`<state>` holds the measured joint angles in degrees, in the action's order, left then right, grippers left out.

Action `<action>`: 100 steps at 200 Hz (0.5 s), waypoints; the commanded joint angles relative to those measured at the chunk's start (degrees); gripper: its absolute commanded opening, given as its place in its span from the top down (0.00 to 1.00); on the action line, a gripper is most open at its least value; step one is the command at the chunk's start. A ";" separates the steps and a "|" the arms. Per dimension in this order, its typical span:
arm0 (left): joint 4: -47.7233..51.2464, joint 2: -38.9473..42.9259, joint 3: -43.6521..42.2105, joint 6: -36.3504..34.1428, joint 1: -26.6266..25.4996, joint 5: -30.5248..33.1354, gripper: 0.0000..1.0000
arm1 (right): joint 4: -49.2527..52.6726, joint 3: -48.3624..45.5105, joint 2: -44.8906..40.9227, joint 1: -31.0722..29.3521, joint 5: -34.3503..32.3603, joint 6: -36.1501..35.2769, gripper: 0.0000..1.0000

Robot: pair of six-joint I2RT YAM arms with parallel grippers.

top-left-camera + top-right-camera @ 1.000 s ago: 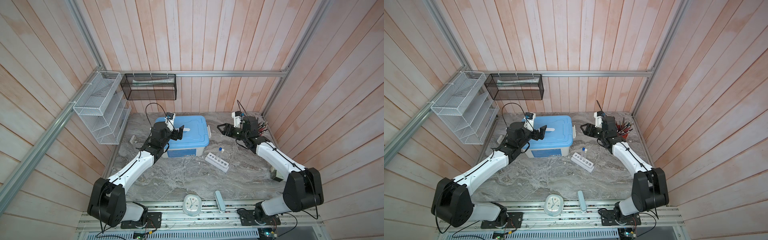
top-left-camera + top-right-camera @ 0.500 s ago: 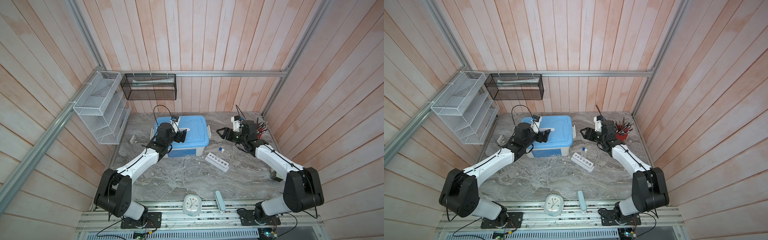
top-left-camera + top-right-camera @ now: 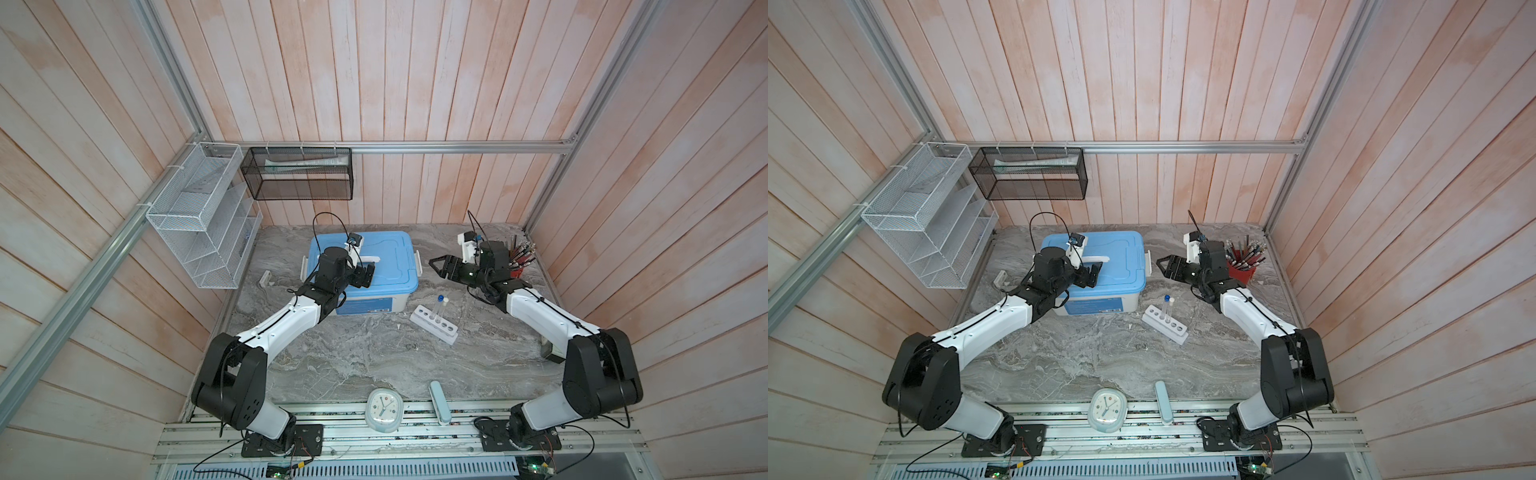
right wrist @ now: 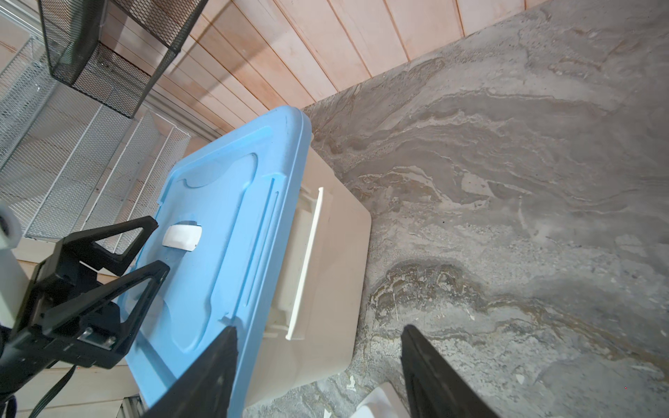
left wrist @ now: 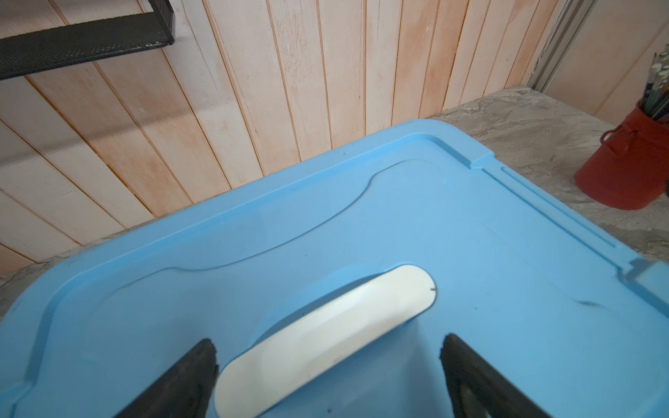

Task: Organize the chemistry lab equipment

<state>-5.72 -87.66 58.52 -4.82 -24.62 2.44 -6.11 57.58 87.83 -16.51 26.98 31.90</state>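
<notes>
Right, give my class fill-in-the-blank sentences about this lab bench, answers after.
The white rack holds ___ capped tubes. Above the blue lid, the left gripper hovers over a ___ handle. The pens stand in a ___ cup. The right gripper stands ___, holding nothing.
Answers: two; white; red; open.

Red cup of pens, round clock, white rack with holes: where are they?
red cup [image 3: 1241,273], in a top view, on its red side.
round clock [image 3: 384,409], in a top view, on its face.
white rack [image 3: 448,331], in a top view, on its holed top.
</notes>
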 commanded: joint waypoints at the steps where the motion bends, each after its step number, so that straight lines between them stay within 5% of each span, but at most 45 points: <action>1: 0.39 -1.21 1.26 -0.72 -0.25 1.08 0.02 | -1.17 2.28 1.71 -0.85 1.57 0.25 0.28; 100: 0.09 -1.56 0.30 -0.43 -0.34 0.11 0.02 | -3.80 5.08 7.05 -2.69 4.08 1.41 0.27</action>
<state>-5.80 -88.44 58.52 -4.93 -24.71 3.03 -8.10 60.45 93.30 -18.65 29.71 32.95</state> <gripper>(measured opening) 0.979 0.726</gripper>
